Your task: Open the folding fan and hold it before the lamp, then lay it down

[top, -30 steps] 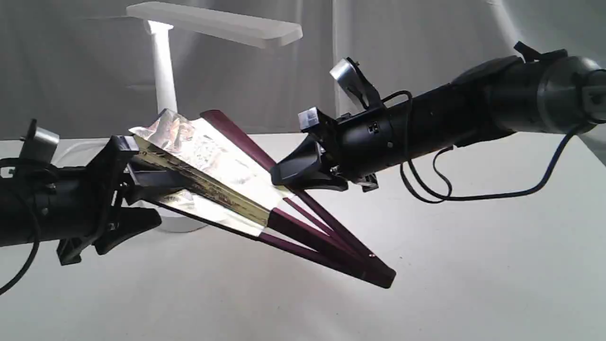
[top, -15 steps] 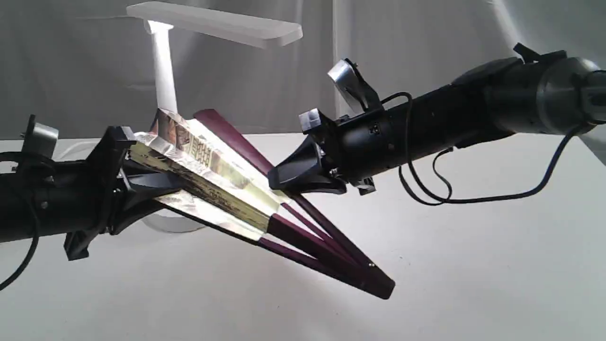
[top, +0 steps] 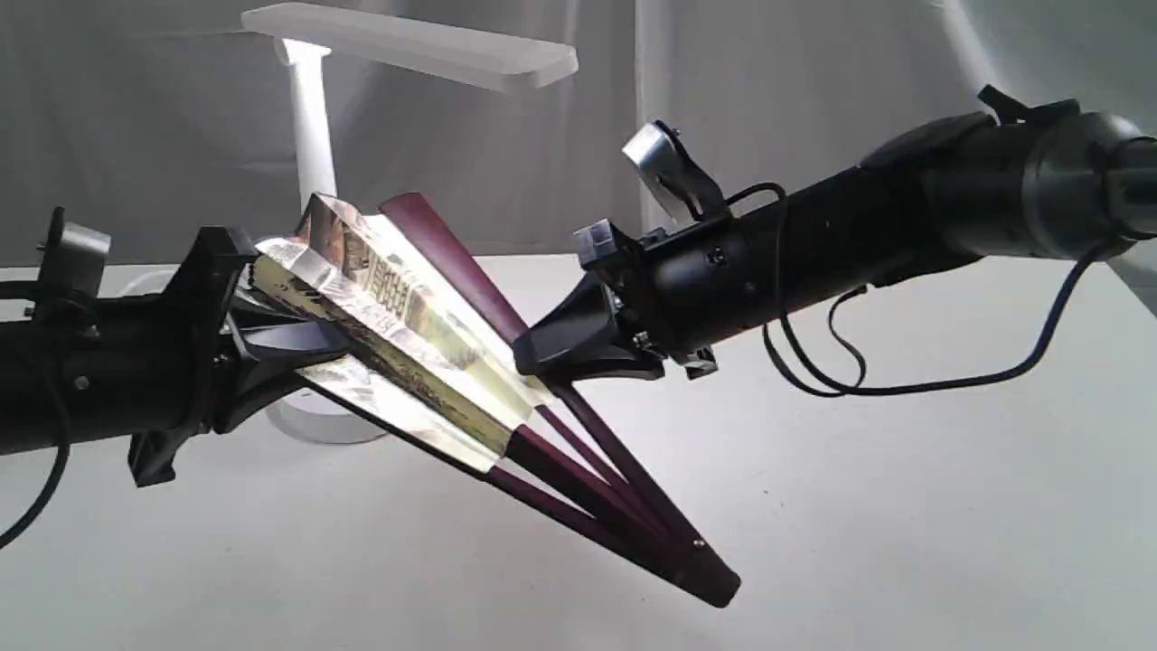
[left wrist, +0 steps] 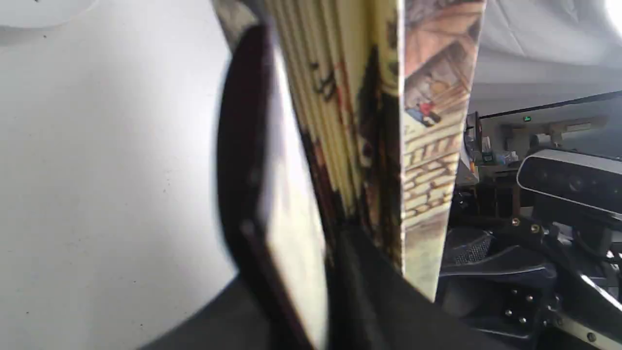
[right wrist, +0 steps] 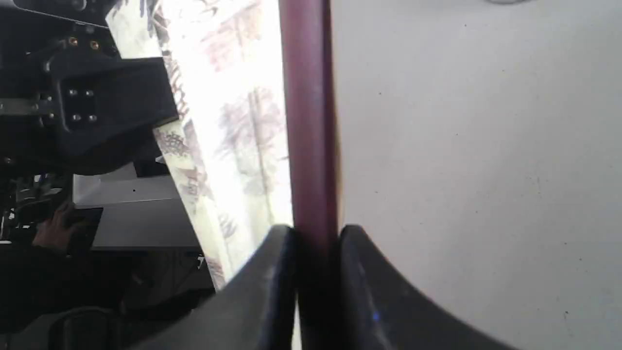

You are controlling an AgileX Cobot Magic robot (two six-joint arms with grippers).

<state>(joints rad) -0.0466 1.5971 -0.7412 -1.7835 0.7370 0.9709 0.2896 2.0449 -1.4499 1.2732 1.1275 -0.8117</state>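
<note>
The folding fan hangs partly spread above the table, its cream printed leaf up at the left and its maroon ribs meeting at the pivot low at the right. My left gripper is shut on the lower bundle of pleats and its guard rib; the left wrist view shows the leaf rising from that gripper. My right gripper is shut on the upper maroon guard rib, pinched between the gripper's black fingers. The white lamp stands lit behind the fan, its base partly hidden.
The white table stretches out under both arms. A grey curtain closes the back. The lamp's long bar head overhangs the fan's upper edge. A black cable loops beneath the right arm.
The fan has tilted steeper: its pivot end dropped toward the table while the leaf end rose slightly. The left gripper turned and lifted a little. It has also closed on the fan, while the right grip has held.
</note>
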